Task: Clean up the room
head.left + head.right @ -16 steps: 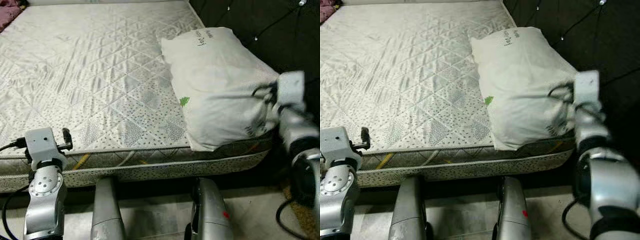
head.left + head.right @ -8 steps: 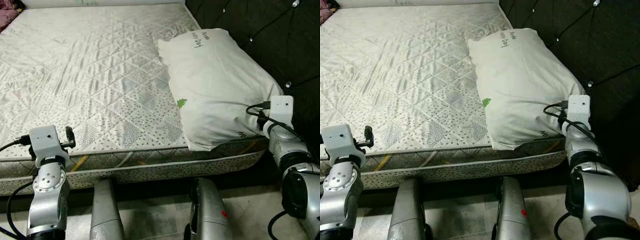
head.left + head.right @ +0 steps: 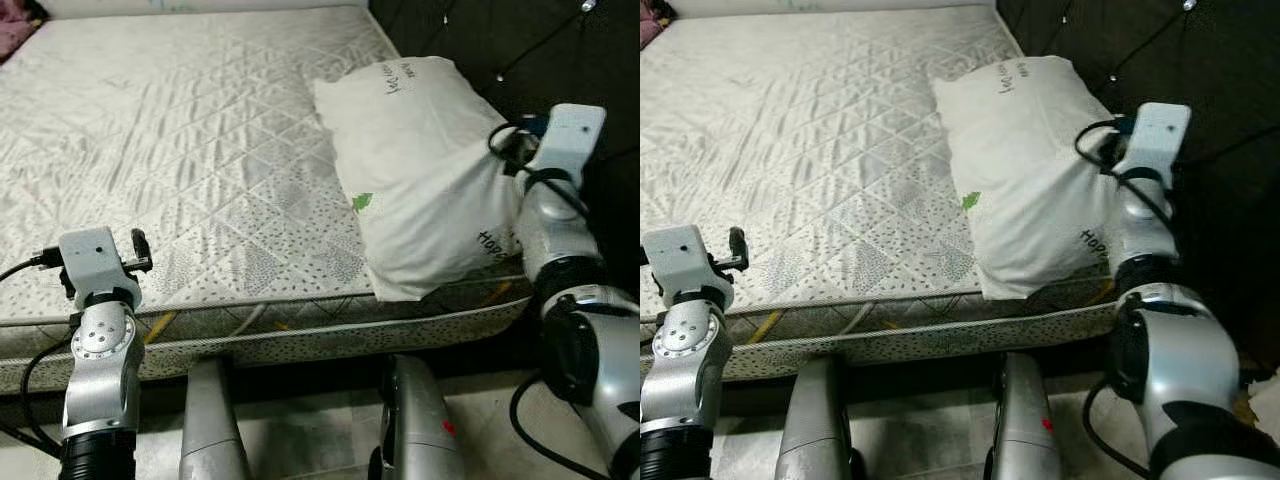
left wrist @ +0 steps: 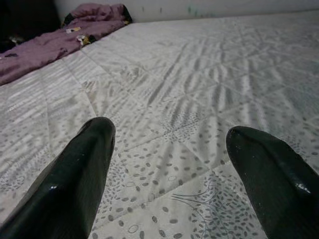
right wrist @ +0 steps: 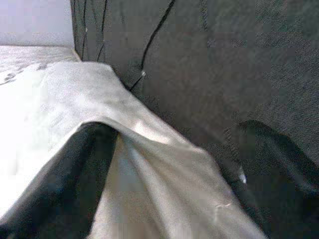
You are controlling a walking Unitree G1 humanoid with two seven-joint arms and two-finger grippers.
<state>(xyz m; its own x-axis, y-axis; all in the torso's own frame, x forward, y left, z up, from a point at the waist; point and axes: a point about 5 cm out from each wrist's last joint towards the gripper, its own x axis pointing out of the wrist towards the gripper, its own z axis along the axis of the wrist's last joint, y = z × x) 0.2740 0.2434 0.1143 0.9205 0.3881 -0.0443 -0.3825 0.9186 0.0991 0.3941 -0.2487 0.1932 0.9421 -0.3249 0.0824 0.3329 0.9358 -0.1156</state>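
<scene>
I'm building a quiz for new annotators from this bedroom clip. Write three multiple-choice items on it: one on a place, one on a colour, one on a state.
1. Where does the white pillow lie on the mattress?
A. near its right edge, by the dark headboard
B. in the middle
C. hanging off its near edge

2. What colour is the blanket at the mattress's far left corner?
A. green
B. purple
C. yellow

3. How are the left pincer and its fingers?
A. shut on the pillow
B. shut on a cable
C. open, holding nothing

Answers:
1 A: the pillow sits along the right edge, by the tufted headboard.
2 B: the left wrist view shows crumpled purple fabric.
3 C: the two black fingers stand wide apart over bare quilting.
</scene>
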